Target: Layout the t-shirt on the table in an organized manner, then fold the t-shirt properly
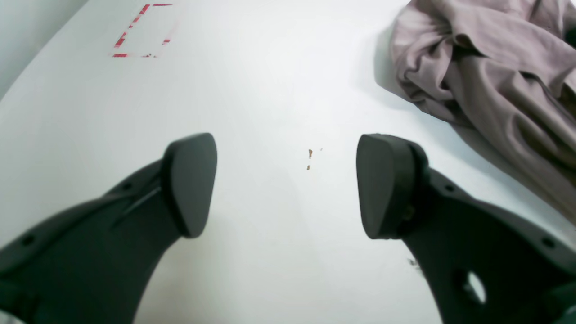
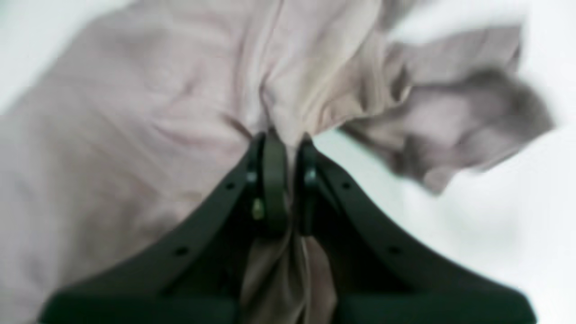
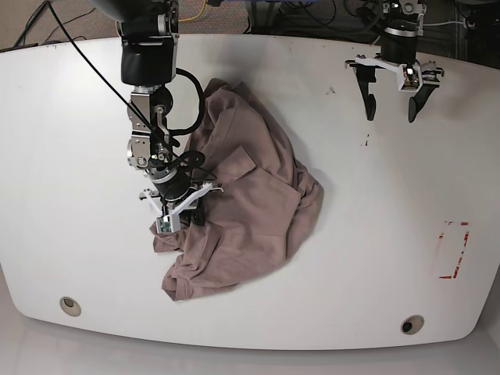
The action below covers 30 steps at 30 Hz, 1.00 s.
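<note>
Right arm pinching the crumpled shirt, left arm waiting off to the side.

Going left to right in the base view, I have the right gripper (image 3: 181,209) clamped on a bunch of the t-shirt (image 3: 250,203) at its left edge; I judge that grip is there to drag the cloth out flat. The shirt sits heaped and wrinkled near the middle of the table (image 3: 351,258), not yet laid out. Right of the shirt and well apart from it, my left gripper (image 3: 391,109) hangs above bare table with its fingers (image 1: 191,184) spread and holding nothing, ready to take another edge. The red tape outline (image 3: 453,250) lies further right of the shirt.
</note>
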Available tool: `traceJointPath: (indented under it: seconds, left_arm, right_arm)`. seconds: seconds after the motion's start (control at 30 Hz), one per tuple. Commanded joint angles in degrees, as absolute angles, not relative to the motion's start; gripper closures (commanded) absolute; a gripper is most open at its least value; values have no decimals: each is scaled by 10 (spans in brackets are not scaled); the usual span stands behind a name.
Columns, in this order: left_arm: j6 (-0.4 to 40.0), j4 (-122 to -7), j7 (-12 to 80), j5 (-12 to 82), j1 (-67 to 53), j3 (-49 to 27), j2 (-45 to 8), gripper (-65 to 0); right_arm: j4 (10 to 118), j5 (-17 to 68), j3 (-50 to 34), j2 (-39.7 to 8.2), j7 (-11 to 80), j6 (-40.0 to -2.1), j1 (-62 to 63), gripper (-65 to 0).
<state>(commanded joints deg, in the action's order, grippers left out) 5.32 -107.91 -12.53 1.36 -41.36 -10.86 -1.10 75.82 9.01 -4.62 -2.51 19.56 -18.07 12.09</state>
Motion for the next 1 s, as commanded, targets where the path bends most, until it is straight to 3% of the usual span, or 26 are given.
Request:
traceJointPath:
  seconds: [0.23,0.43,0.73,1.0]
  left_arm:
    - [53,-1079,-119,13,-413,-102,-12,-457]
    - [55,-1082,-60,14,-398,-54,-15,-460]
    - [54,-1082,-11,14,-371,70,-41,-514]
    - [54,-1081,42,15,-324,153,-44,-515]
  right_arm:
    - [897,91,-45,-25,255,-181,85,0]
    - [996,90,-29,-25,294,-181,78,0]
    - [1025,89,-10,-26,296,-181,81,0]
    - [1025,92,-10,-23,296,-181,80,0]
